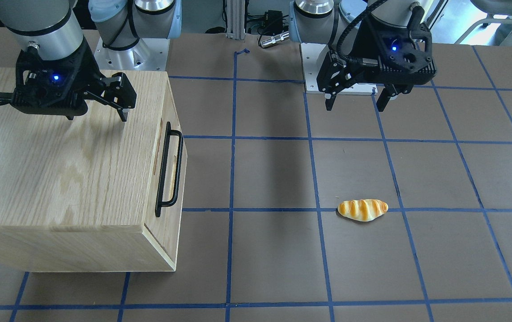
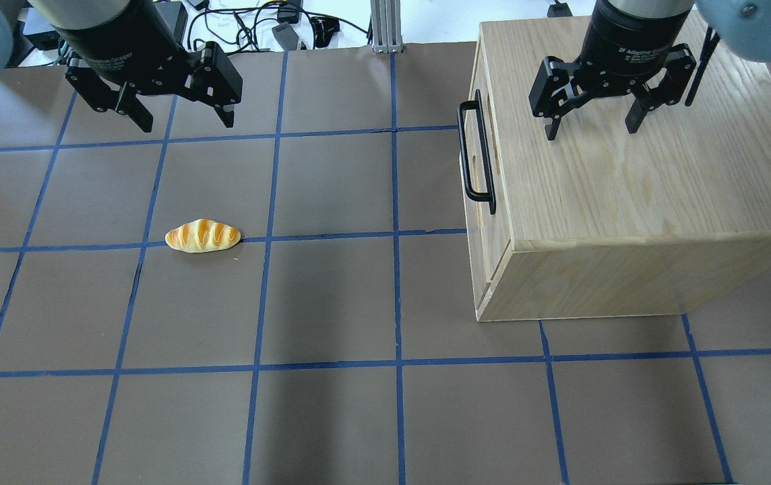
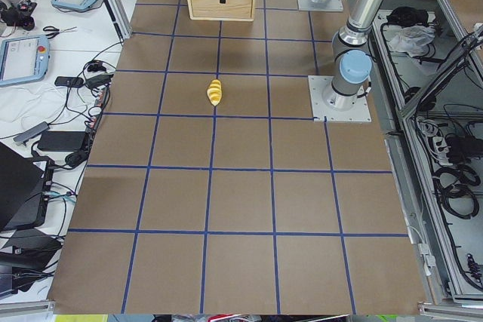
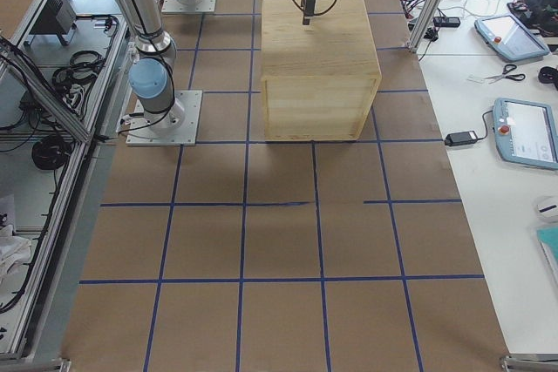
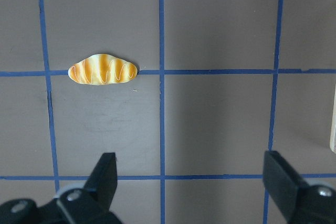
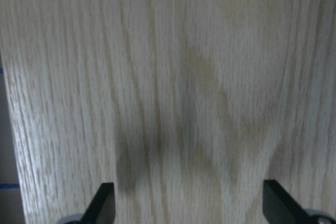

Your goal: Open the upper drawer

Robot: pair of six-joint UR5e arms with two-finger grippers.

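Observation:
The upper drawer (image 2: 476, 158) is shut in the oak-grained cabinet (image 2: 628, 188), its front facing the table's middle. Its long black bar handle (image 2: 465, 155) also shows in the front-facing view (image 1: 162, 174), along the drawer front (image 1: 171, 170). My right gripper (image 2: 591, 128) is open and empty, hovering above the cabinet top behind the drawer front; it also shows in the front-facing view (image 1: 97, 117), and its wrist view shows mostly oak grain (image 6: 178, 87). My left gripper (image 2: 187, 121) is open and empty, above the table at the far side.
A striped bread roll (image 2: 202, 236) lies on the brown table on my left side, below the left gripper (image 5: 191, 182) in its wrist view. Blue tape lines grid the table (image 2: 331, 303). Cables and a metal post (image 2: 382, 27) sit at the far edge.

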